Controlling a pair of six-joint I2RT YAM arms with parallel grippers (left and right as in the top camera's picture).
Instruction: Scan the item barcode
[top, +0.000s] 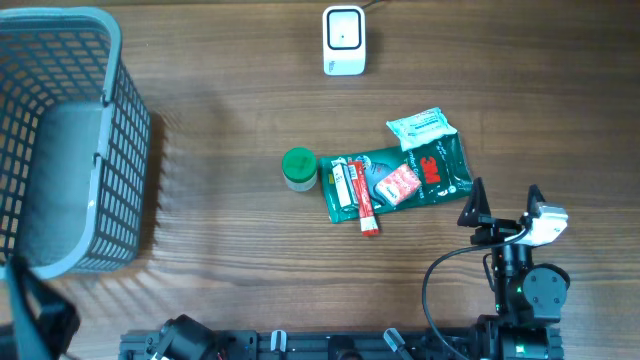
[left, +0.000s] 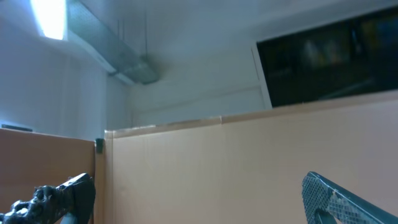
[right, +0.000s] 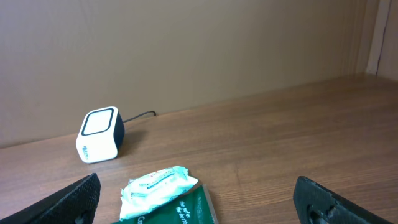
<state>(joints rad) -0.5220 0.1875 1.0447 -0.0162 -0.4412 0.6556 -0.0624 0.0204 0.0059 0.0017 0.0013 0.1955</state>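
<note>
A grey mesh basket (top: 60, 140) stands at the left edge of the tabletop (top: 220, 240). The left gripper (left: 194, 186) points up at a beige wall, its fingers (left: 65, 193) apart and empty. Mid-table sits a green-lidded jar (top: 299, 168), and well behind it is the white barcode scanner (top: 344, 40). Just right of the jar lies a green 3M pouch (top: 445, 165) with red-and-white tubes (top: 355, 190) and a small red packet (top: 398, 184) on it. A white wipes pack (top: 421, 127) overlaps its far edge. The right gripper (top: 503, 205) hovers near the pouch's near right corner, its fingers (top: 473, 203) wide apart and holding nothing.
</note>
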